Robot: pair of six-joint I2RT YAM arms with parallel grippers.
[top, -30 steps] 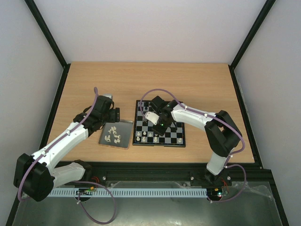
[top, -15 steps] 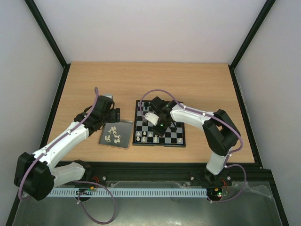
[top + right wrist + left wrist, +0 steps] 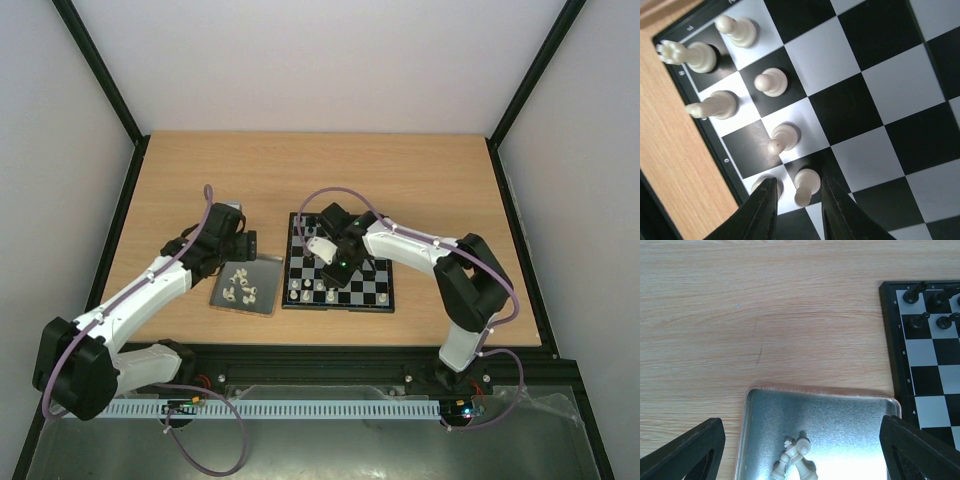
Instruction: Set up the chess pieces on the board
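Release needs care: right gripper point(image 3: 798, 180), jaws barely parted around the white pawn point(image 3: 806, 186), should widen fully before rising straight up.

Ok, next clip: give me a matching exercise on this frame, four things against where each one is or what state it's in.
Things:
1. left gripper
2. right gripper
3. black pieces
4. tray

Places or states:
A. set either side of a white pawn on the board
B. on the table beside the board, loose white pieces lying in it
C. open, above the tray
D. standing on squares at one corner of the board

Pairs: 1-C, 2-A, 3-D, 4-B
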